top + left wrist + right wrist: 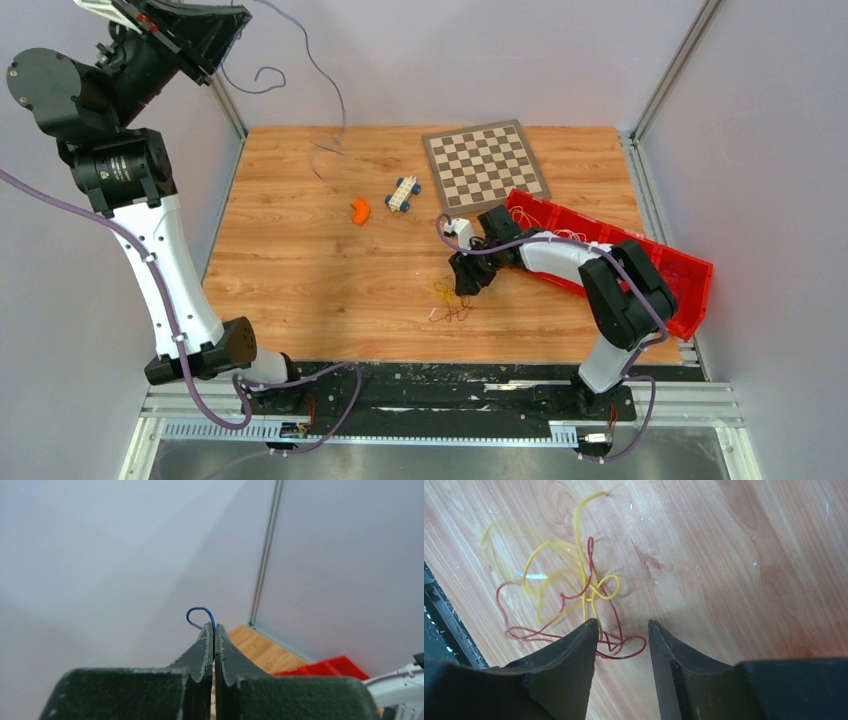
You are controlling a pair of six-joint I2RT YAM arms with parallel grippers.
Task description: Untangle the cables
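Observation:
A tangle of thin yellow and red cables (450,302) lies on the wooden table near its front edge. In the right wrist view the yellow strands (585,587) cross a red loop (634,650). My right gripper (466,284) (623,623) is open and low over the tangle's near edge, with the red loop between its fingers. My left gripper (225,40) (214,626) is raised high at the far left and shut on a thin blue cable (200,610). That cable (340,100) swings loose in the air.
A checkerboard (486,163) lies at the back right. A red bin (690,275) holding a few thin wires sits under the right arm. A small toy car (402,193) and an orange piece (360,210) lie mid-table. Enclosure walls surround the table.

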